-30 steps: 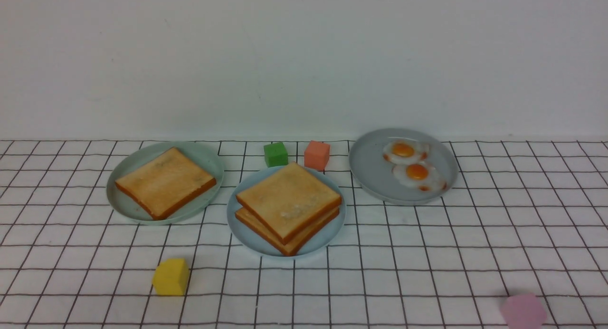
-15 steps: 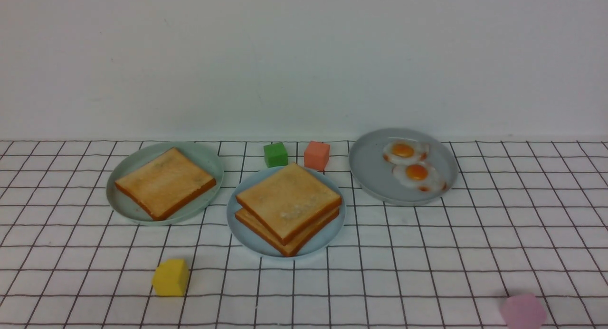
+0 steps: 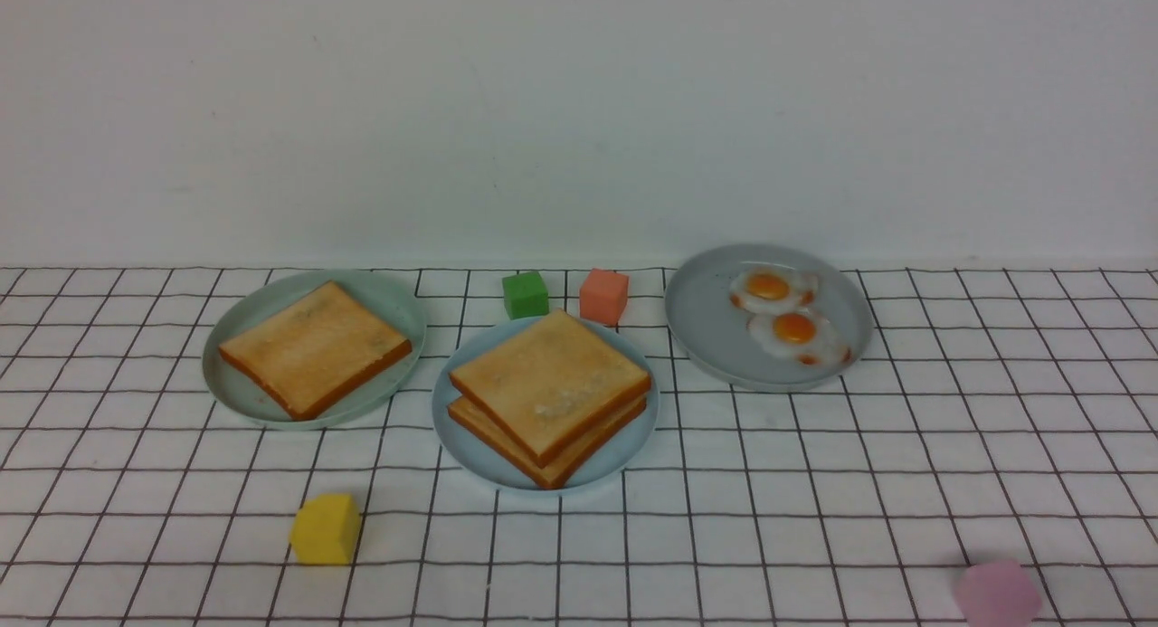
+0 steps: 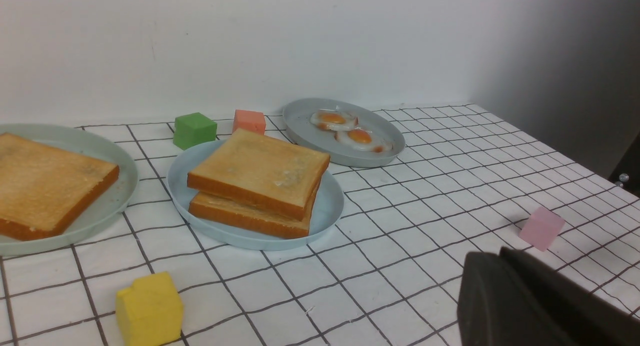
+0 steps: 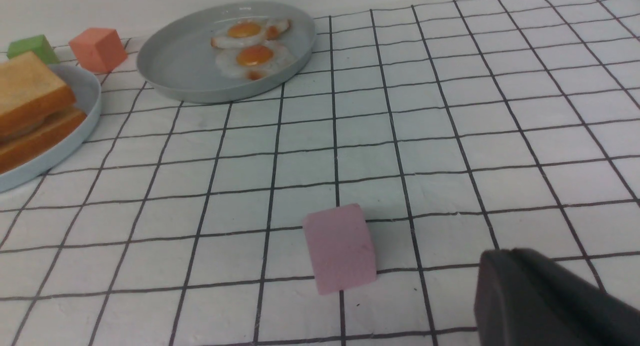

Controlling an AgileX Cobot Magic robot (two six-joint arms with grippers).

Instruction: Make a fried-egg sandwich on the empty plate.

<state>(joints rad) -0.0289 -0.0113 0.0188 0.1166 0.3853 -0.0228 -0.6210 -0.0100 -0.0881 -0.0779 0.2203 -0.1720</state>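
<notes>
On the light sky-blue plate (image 3: pixel 626 446) at the centre lie two golden toast slices (image 3: pixel 547 383), stacked and slightly skewed. Whether an egg lies between them is hidden. The same stack (image 4: pixel 257 169) shows in the left wrist view, and its edge (image 5: pixel 25 94) in the right wrist view. Neither arm appears in the front view. My left gripper (image 4: pixel 500 253) is just opening and holds nothing, hovering over the cloth at the near side. My right gripper (image 5: pixel 510 253) is shut and holds nothing, beside the pink cube (image 5: pixel 340 248).
A grey plate (image 3: pixel 706 310) at the back right holds two fried eggs (image 3: pixel 783 308). A pale green plate (image 3: pixel 244 396) on the left carries one toast slice (image 3: pixel 312 346). Green (image 3: pixel 525 294) and salmon (image 3: pixel 603 295) cubes sit behind the stack; a yellow cube (image 3: pixel 326 527) lies near left.
</notes>
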